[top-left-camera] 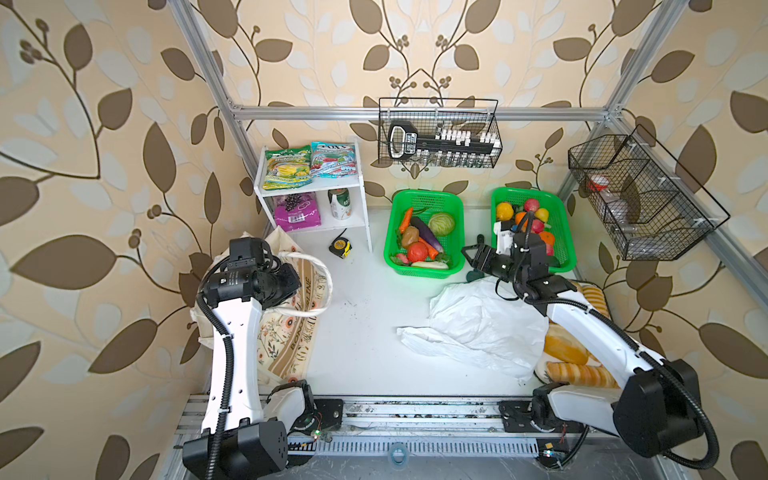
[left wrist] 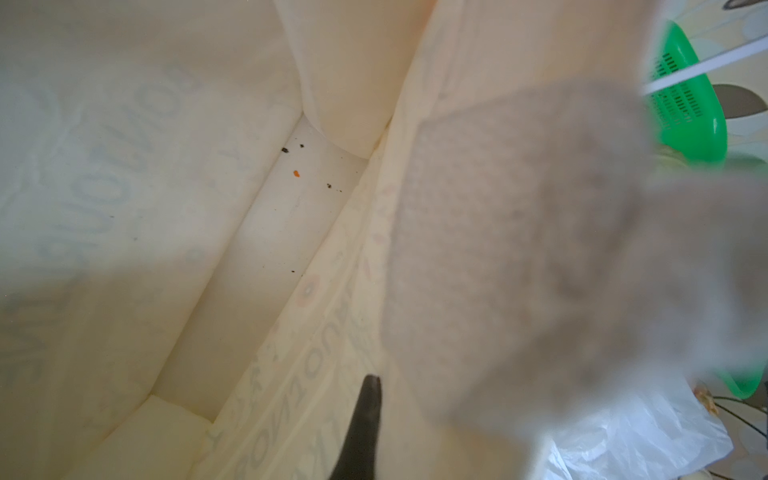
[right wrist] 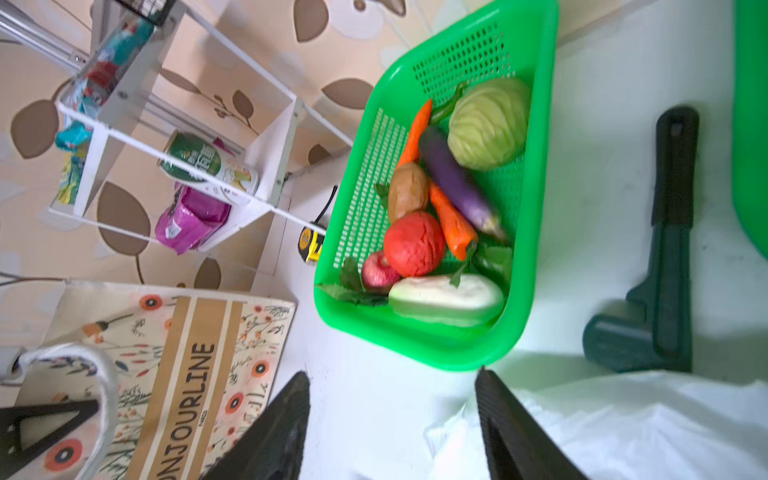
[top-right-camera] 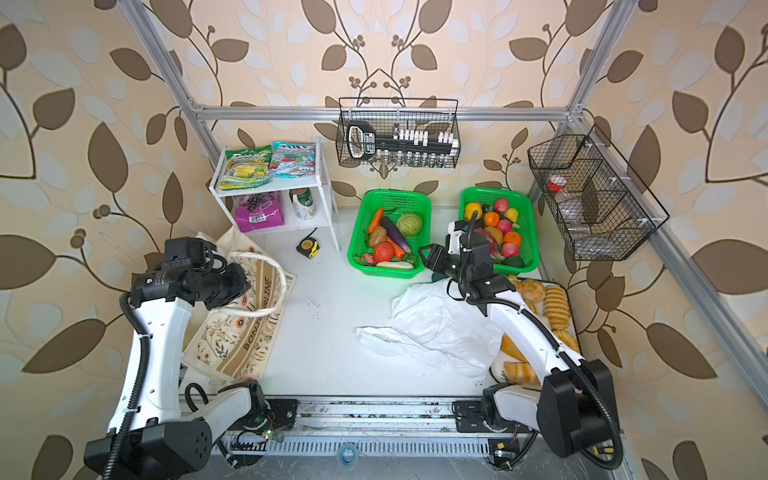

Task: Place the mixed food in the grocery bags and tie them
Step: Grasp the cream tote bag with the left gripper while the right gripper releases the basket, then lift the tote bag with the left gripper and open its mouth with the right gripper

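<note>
1. The left pincer (left wrist: 380, 388) is in the mouth of the canvas tote (top-left-camera: 293, 332), which lies along the left edge of the surface (top-left-camera: 365, 332). It is closed and clamped on the tote's wall. One black finger (left wrist: 368, 415) shows inside the bag, and its partner is hidden behind blurred cloth.
2. The right pincer (right wrist: 390, 374) hangs with its fingers apart and nothing between them. It is just past the far end of the white plastic bag (top-left-camera: 478, 328), which lies crumpled toward the right edge.
3. A white shelf (top-left-camera: 365, 199) stands at the far left corner. The teal-and-red packet (top-left-camera: 333, 160) lies on top, and the purple pouch (top-left-camera: 297, 212) and green can (top-left-camera: 340, 203) stand below.
4. A green basket (top-left-camera: 428, 193) near the far edge holds the cabbage (top-left-camera: 441, 223), potato (top-left-camera: 409, 235) and tomato (top-left-camera: 417, 251).
</note>
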You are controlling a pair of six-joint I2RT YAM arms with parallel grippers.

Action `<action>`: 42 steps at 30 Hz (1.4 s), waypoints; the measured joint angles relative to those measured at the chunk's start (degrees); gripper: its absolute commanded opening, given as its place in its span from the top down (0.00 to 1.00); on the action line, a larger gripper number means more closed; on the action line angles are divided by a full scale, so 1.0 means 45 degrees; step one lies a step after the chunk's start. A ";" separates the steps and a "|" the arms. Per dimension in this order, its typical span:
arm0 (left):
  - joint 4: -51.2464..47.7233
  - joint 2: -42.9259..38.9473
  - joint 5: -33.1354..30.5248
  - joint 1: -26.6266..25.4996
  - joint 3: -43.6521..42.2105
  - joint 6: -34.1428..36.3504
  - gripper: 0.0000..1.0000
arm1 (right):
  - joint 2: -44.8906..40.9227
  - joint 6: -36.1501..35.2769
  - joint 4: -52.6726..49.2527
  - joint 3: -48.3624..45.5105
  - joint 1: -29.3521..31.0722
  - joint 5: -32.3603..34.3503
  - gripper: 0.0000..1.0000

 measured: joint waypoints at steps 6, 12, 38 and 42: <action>-0.0238 -0.0903 0.0432 -0.2365 -0.0131 -0.1375 0.99 | -0.1535 0.0918 -0.0316 -0.1185 0.0918 0.0034 0.35; 0.0962 -0.0772 -0.0024 -0.6868 -0.0772 -0.4114 0.98 | -0.1953 0.1812 -0.0384 -0.1297 0.2045 0.0170 0.35; 0.3483 0.4425 -0.1093 -1.1997 0.4114 -0.4546 0.30 | -0.2832 0.2992 -0.2579 0.0529 0.2623 0.0039 0.27; 0.3487 0.2890 -0.2035 -1.1997 0.4192 -0.3929 0.19 | -0.2662 0.2987 -0.2560 0.1214 0.3322 -0.0010 0.27</action>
